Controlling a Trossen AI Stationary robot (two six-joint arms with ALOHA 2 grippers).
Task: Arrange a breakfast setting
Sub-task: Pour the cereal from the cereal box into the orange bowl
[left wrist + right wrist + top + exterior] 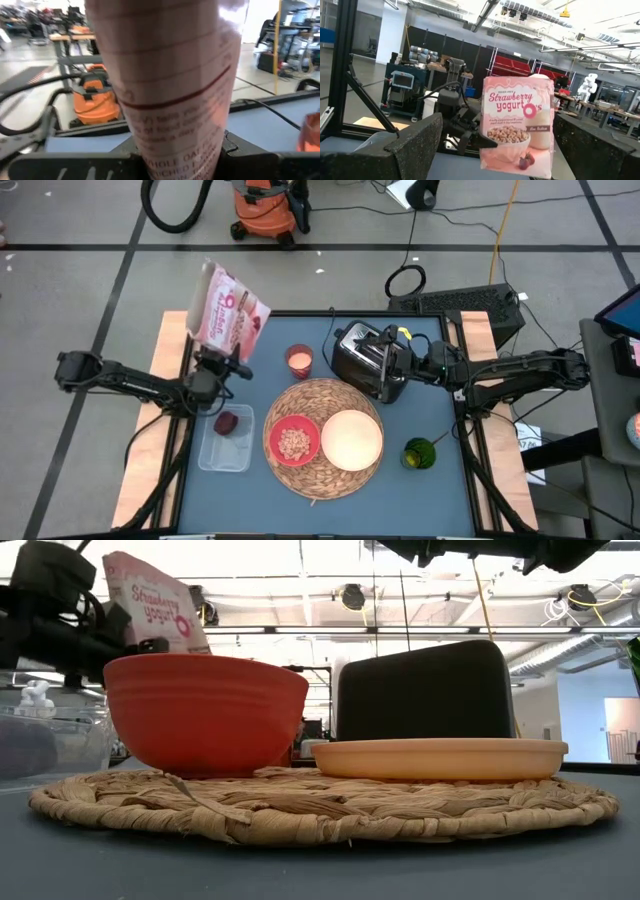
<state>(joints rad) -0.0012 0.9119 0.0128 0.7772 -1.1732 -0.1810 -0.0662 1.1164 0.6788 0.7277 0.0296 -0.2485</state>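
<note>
A round woven straw mat [322, 478] lies mid-table and carries a red bowl [293, 442] of cereal and a cream plate [351, 439]. A dark red fruit [226, 423] lies in a clear tub [224, 452] left of the mat. My left gripper [222, 363] is shut on a pink cereal box [230, 312], held up beyond the tub; the box also shows in the low view [152, 598] and the right wrist view [517, 125]. My right gripper [397, 348] hovers open over a black toaster [362, 360], touching nothing. My left gripper pinches the cereal box near its bottom end [180, 157] between its two fingers, one on each broad face, the narrow printed side facing the wrist. The fingers reach in level from the table's left. The box stands nearly upright above them, leaning a little, clear of the table.
A pink cup [299, 361] stands between the box and the toaster, just beyond the mat. A green round object [419, 454] sits right of the mat. Bare blue tabletop [430, 500] lies near the front edge.
</note>
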